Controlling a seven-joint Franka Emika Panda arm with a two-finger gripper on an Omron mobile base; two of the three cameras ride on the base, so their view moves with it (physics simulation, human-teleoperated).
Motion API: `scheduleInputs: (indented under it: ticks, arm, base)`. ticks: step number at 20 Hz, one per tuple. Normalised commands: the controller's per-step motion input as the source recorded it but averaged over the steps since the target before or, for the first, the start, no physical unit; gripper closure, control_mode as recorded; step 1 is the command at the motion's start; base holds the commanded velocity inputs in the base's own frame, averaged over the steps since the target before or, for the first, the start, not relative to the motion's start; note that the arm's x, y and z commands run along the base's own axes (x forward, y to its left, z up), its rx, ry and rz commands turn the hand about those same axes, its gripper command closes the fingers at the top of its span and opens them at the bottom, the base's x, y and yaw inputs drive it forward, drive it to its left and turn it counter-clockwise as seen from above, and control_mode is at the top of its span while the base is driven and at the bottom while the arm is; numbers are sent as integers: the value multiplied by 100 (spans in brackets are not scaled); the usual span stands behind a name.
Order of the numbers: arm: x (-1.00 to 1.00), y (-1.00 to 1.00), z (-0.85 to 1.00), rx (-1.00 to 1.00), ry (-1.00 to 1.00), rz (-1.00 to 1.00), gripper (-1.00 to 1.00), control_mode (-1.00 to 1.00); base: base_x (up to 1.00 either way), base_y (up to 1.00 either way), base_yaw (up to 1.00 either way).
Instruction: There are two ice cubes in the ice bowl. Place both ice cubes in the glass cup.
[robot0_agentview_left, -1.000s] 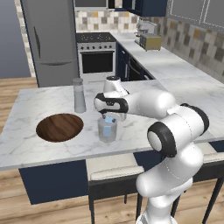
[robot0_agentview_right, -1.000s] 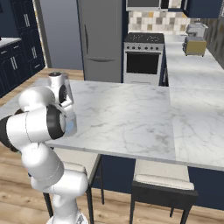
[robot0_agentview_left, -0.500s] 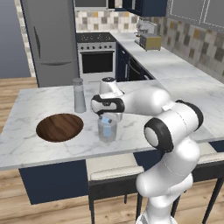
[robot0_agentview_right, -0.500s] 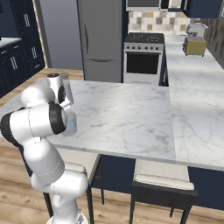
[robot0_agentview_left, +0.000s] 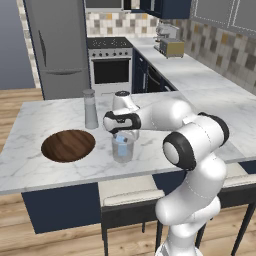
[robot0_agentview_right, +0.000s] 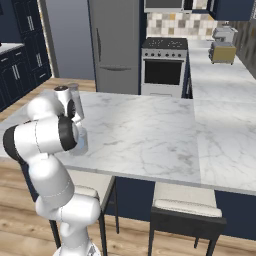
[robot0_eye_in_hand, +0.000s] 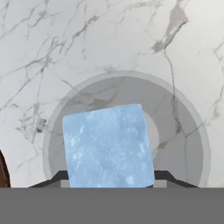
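Gripper (robot0_eye_in_hand: 109, 181): fingers closed on one pale-blue ice cube (robot0_eye_in_hand: 108, 146), held directly over the mouth of the glass cup (robot0_agentview_left: 123, 148). Cup: upright on marble counter (robot0_agentview_left: 45, 117), just beside the ice bowl (robot0_agentview_left: 68, 145). Grey bottle (robot0_agentview_left: 90, 109): behind bowl.
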Motion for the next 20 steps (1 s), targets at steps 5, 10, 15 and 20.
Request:
scheduleInputs:
  ticks: [5, 10, 15, 20]
  arm:
    - [18, 0, 0, 0, 3, 0, 100, -100]
    - [6, 0, 1, 0, 3, 0, -100, -100]
    - [-3, -4, 22, 0, 0, 1, -100, -100]
    - [-53, -9, 35, 0, 0, 0, -100, -100]
  base:
    - [0, 0, 0]
    - [0, 0, 0]
    - [0, 0, 0]
    - [0, 0, 0]
